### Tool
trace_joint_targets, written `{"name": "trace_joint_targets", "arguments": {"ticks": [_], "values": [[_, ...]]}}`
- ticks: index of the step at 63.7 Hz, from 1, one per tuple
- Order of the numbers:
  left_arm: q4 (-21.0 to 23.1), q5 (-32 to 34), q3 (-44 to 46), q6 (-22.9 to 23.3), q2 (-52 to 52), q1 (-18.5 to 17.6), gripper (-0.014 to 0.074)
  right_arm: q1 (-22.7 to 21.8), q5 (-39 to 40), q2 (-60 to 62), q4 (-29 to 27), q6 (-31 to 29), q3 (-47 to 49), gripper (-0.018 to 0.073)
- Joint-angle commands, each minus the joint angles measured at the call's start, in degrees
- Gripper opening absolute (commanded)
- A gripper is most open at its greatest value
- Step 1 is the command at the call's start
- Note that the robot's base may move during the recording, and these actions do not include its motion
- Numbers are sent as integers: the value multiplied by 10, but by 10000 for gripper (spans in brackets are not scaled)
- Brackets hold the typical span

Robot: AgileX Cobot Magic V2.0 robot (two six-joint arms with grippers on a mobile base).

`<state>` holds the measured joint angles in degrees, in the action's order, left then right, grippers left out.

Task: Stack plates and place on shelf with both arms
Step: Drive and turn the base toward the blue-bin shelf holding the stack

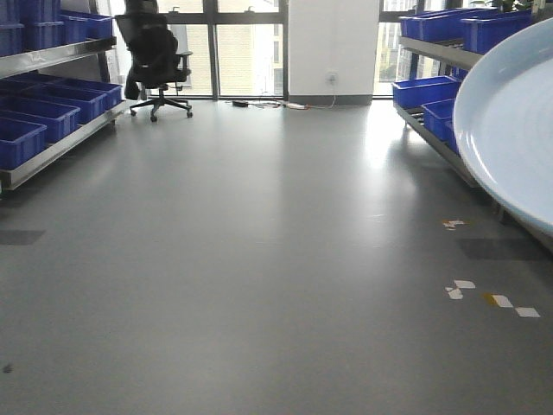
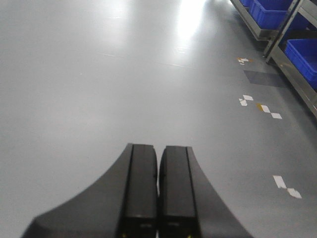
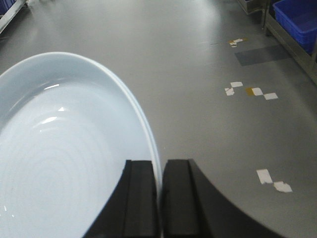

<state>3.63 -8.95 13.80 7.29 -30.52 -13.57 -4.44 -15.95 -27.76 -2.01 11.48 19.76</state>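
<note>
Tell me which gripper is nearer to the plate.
Right. The right gripper is shut on the rim of the plate; the left gripper is shut over bare floor, with no plate in its view.

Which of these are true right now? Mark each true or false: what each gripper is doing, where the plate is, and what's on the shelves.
1. The right gripper is clamped on the rim of a plate. True.
2. The left gripper holds a plate too. False: it is shut on nothing, with only bare floor beyond it.
3. The plate lies on a shelf. False: the right gripper holds it up over the floor.
4. Blue bins sit on shelves along both sides of the room. True.
</note>
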Motion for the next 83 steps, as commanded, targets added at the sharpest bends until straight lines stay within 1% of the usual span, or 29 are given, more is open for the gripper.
{"name": "trace_joint_targets", "arguments": {"ticks": [1, 83], "values": [[5, 46, 17, 5, -1, 1, 97, -3, 55, -3, 1, -1, 17, 57], [5, 45, 17, 5, -1, 1, 97, -3, 55, -3, 1, -1, 17, 57]]}}
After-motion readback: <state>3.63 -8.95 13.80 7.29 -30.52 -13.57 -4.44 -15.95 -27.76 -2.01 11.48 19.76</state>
